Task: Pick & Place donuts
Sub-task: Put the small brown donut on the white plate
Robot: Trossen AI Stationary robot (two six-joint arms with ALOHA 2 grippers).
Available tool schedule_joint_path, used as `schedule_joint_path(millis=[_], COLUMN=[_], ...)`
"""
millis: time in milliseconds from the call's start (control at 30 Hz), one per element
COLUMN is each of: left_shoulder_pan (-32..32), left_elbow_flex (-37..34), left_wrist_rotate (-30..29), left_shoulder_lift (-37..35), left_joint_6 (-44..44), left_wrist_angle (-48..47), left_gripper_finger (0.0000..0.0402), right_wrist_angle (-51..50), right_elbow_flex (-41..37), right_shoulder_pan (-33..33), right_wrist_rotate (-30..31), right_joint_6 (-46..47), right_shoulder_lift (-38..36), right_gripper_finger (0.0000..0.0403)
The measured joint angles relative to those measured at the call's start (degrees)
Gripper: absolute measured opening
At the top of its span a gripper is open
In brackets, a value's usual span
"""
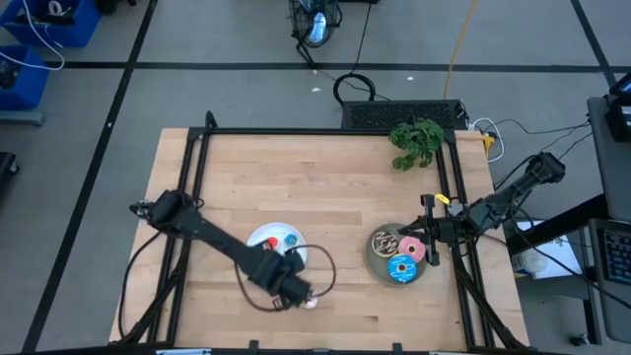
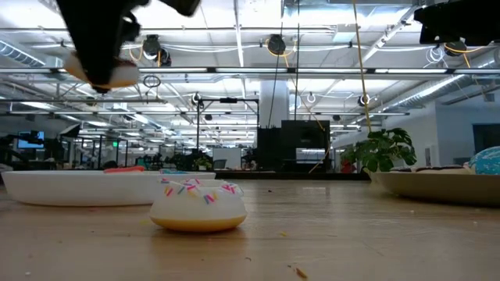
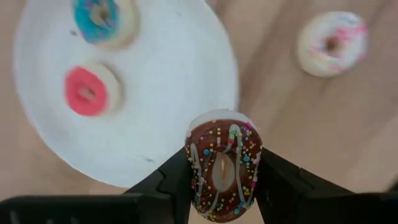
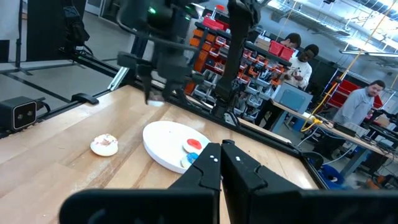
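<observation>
My left gripper (image 3: 222, 177) (image 1: 293, 287) is shut on the tiny brown sprinkled donut (image 3: 219, 146) above the near edge of the white plate (image 3: 168, 93) (image 1: 264, 237). The tiny red donut (image 3: 87, 92) and the tiny blue donut (image 3: 99, 15) lie flat on that plate. A tiny white-pink donut (image 3: 331, 43) (image 2: 198, 204) rests flat on the table just near of the plate. On the grey plate (image 1: 380, 264) lie the chocolate drizzled donut (image 1: 385, 242), the pink donut (image 1: 412, 248) and the blue sprinkled donut (image 1: 401, 268). My right gripper (image 4: 222, 154) (image 1: 430, 242) is shut high above the grey plate's right rim. My left gripper pinches the brown donut between its two fingers (image 3: 171, 183), one on each side of the ring's outer rim (image 3: 193, 168). The fingers come from above, pointing down. The donut is lifted clear of the table (image 2: 101, 74), its iced face turned up toward the wrist.
A green leafy plant (image 1: 416, 140) stands at the table's far right corner. Black frame rails (image 1: 197, 168) run along the table's left, far and right sides. Bare wood lies between the two plates and across the far half. People stand in the room beyond the table.
</observation>
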Motion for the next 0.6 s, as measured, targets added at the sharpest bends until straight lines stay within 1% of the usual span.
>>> schedule_joint_path(millis=[133, 333, 500, 600], left_shoulder_pan=[3.71, 8.12, 10.26, 10.85], left_elbow_flex=[-1.14, -4.55, -9.33, -11.81], left_wrist_rotate=[0.35, -0.05, 2.35, 3.84], left_shoulder_lift=[0.00, 0.00, 0.00, 0.00], left_joint_6=[5.70, 13.35, 16.29, 16.74], left_wrist_angle=[0.80, 7.20, 15.15, 18.19], left_gripper_finger=[0.0147, 0.0147, 0.0147, 0.0147], right_wrist_angle=[-0.01, 0.00, -0.02, -0.01], right_elbow_flex=[0.00, 0.00, 0.00, 0.00], right_shoulder_pan=[0.00, 0.00, -0.02, -0.02], right_wrist_rotate=[0.00, 0.00, 0.00, 0.00], right_joint_6=[0.00, 0.00, 0.00, -0.04], right_shoulder_lift=[-0.01, 0.00, -0.01, -0.01], right_gripper_finger=[0.0000, 0.0000, 0.0000, 0.0000])
